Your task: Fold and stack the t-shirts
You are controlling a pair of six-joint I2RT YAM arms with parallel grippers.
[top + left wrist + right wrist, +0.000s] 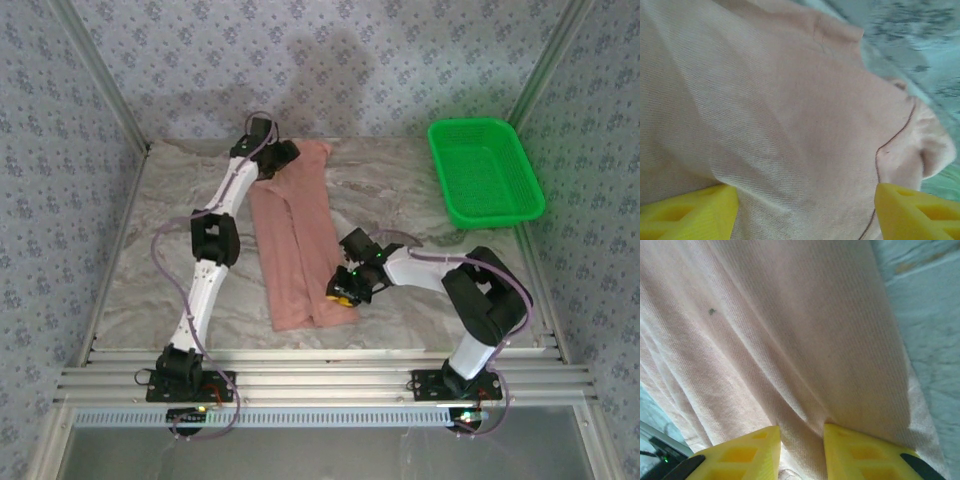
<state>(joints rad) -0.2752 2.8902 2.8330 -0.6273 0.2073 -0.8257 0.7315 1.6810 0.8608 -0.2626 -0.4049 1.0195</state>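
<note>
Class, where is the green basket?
In the top view, the green basket sits on the table at its far right corner, apart from the pink t-shirt.

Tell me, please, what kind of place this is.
Probably a robot test booth, not a home. A left arm and a right arm are bolted to a metal rail at the edge of a table. Patterned walls close it in. A shirt and a basket serve as props.

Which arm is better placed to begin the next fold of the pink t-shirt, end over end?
Probably the right. The right gripper sits at the near end of the t-shirt with cloth bunched between its close-set fingers. The left gripper hangs open over the collar end, gripping nothing.
</note>
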